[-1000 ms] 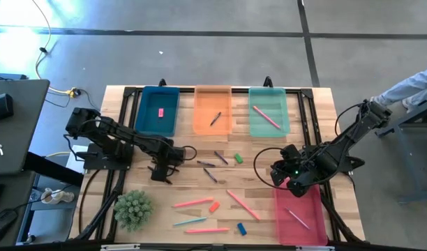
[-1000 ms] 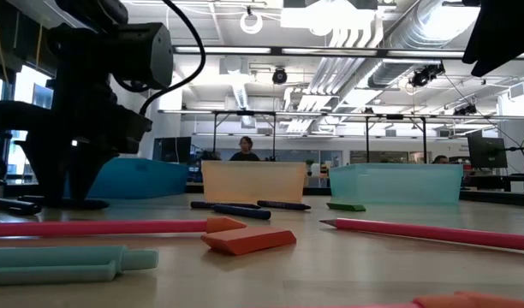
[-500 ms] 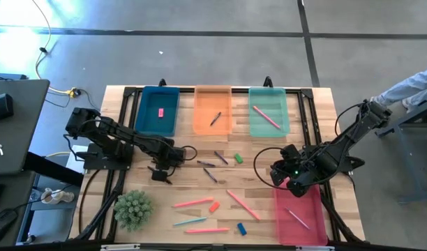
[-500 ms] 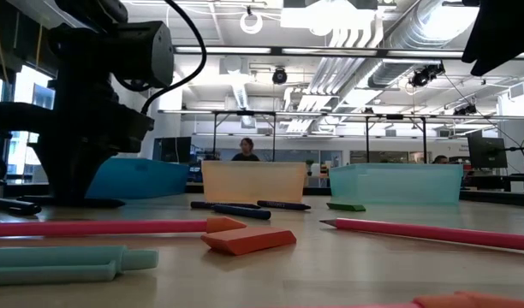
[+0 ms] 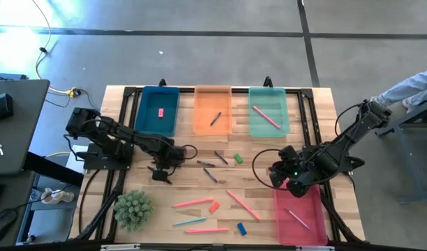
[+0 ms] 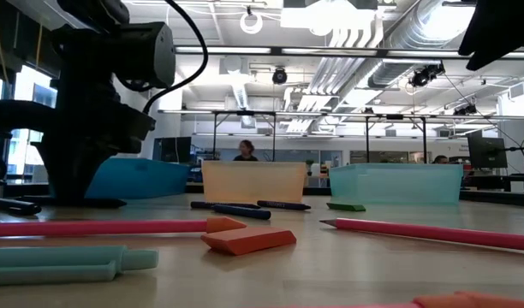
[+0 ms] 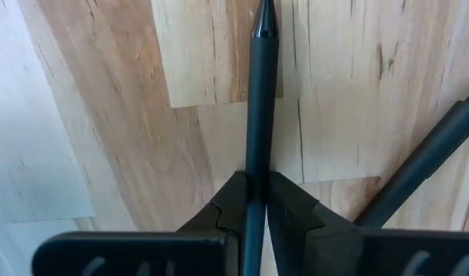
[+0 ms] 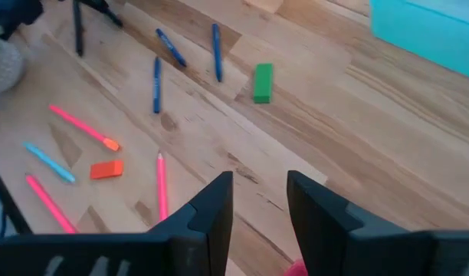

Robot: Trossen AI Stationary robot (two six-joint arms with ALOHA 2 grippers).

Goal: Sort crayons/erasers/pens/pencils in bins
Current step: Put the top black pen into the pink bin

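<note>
2 fingers of the left gripper (image 7: 257,201) clamp a black pen (image 7: 259,115) — lift straight, then carry to its bin. The right gripper (image 8: 259,201) hangs open, empty.

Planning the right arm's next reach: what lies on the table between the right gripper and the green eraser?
Bare wood only. In the right wrist view, nothing lies between the right gripper and the green eraser.

Left arm: reaches in low from its base, wrist bent downward. Left pincer (image 7: 256,201): tips down at the bench, fingers (image 7: 228,205) pressed together on a black pen (image 7: 259,115) that juts forward between them.

Right arm: stretched across, held raised. Right pincer (image 8: 259,201): fingers parted, nothing between them.
</note>
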